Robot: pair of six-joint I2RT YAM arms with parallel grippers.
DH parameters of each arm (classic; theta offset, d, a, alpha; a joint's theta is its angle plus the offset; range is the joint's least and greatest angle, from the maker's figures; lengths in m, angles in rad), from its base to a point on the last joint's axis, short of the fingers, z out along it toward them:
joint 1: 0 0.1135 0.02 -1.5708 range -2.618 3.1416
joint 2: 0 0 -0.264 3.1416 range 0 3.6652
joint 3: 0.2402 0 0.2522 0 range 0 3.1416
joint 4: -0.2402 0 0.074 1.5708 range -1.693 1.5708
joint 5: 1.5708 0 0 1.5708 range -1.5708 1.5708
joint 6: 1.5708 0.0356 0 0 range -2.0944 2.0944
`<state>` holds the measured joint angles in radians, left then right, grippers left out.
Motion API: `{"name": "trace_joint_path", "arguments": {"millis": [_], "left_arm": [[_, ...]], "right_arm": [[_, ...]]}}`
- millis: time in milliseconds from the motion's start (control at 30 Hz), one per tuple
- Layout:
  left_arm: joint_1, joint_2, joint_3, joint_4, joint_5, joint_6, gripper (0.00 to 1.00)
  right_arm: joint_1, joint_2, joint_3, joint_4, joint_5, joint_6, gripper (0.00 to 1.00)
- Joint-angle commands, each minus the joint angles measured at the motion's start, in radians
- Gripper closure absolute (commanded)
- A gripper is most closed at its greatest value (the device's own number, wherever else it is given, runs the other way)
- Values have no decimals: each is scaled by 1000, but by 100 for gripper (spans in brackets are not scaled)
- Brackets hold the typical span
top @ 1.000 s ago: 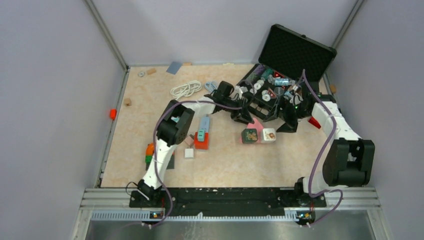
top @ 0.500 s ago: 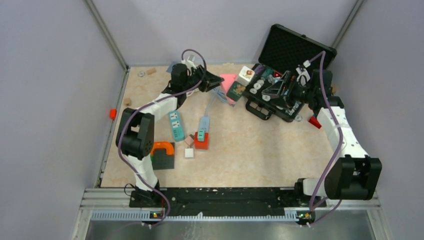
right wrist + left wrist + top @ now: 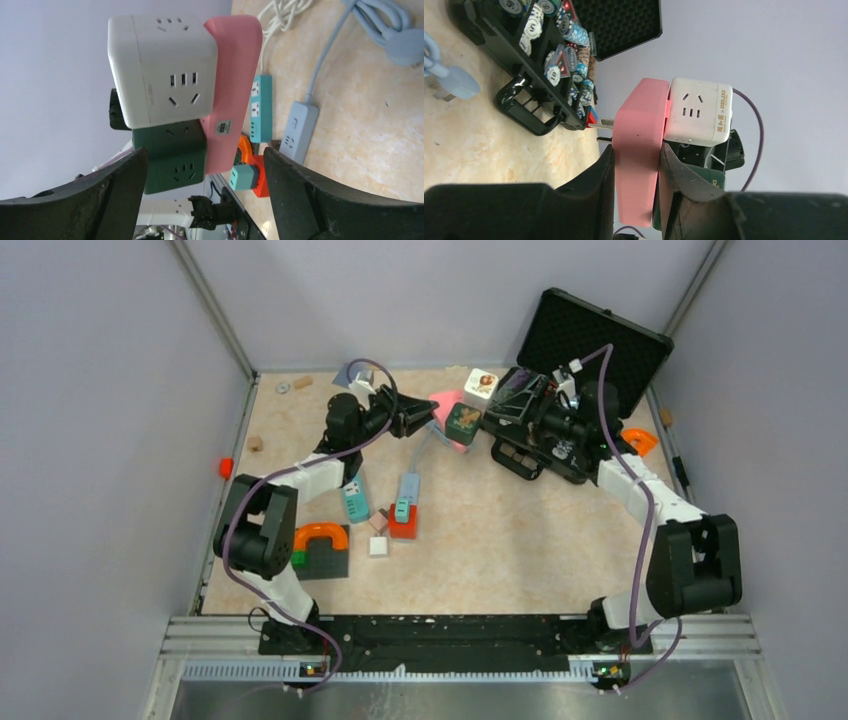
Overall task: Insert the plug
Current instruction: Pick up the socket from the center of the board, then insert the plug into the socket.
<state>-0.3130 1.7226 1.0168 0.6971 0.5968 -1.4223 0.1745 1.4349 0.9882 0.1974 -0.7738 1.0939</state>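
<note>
Since a second ago, the pink plug [image 3: 639,125] has left the middle of the desk [image 3: 480,550]. It now hangs in the air near the middle of the far edge. The left tool [image 3: 636,155] is clamped on its two flat sides, and two metal prongs [image 3: 604,131] stick out of one face. Half a second ago the right tool [image 3: 205,152] hovered over the black case [image 3: 590,350] in the far right corner. Now it sits closer to the plug, jaws spread wide and gripping nothing, with the plug seen between them.

Counts: one pink plug carries two cube sockets, one white [image 3: 696,111] and one dark green [image 3: 172,157], the white stacked against the green. Two power strips lie left of the desk's centre, one teal [image 3: 261,107] and one pale blue [image 3: 298,131], side by side. There are two orange arches, one near the left edge on a dark base [image 3: 320,537] and one near the right edge [image 3: 640,440]. The one case stands with its lid up and holds many poker chips
</note>
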Motion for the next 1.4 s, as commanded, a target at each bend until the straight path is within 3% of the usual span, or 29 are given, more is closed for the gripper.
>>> {"name": "trace_joint_path", "arguments": {"millis": [0, 167, 400, 567, 667, 867, 967, 1000, 1033, 1067, 1133, 1233, 1367], "left_arm": [[6, -99, 4, 216, -11, -96, 100], [6, -105, 6, 224, -17, -108, 100], [5, -95, 18, 245, -12, -131, 100], [5, -97, 9, 257, -12, -140, 100], [5, -99, 7, 264, -10, -145, 100], [5, -104, -19, 268, 12, -149, 100], [5, -116, -43, 258, 20, -139, 100], [6, -125, -51, 245, 26, -125, 95], [6, -135, -58, 221, 29, -109, 83], [6, -148, -64, 189, 33, -83, 63], [9, -175, -62, 64, 51, -4, 6], [22, -222, -43, -186, 70, 162, 1], [59, -299, -34, -573, -10, 376, 1]], "right_arm": [[14, 24, -3, 189, 66, 77, 20], [29, 71, 8, 234, 44, 95, 30], [78, 118, 9, 314, 4, 134, 28], [103, 160, 28, 382, -1, 167, 32], [111, 186, 28, 426, -6, 180, 44], [115, 247, 22, 607, -39, 261, 96], [119, 251, 26, 593, -49, 235, 100], [121, 247, 29, 556, -57, 207, 100], [122, 246, 36, 520, -67, 168, 100], [122, 244, 44, 473, -80, 122, 100], [123, 243, 68, 366, -115, 13, 100], [123, 237, 69, 219, -144, -145, 100], [127, 252, 26, 177, -202, -220, 100]]}}
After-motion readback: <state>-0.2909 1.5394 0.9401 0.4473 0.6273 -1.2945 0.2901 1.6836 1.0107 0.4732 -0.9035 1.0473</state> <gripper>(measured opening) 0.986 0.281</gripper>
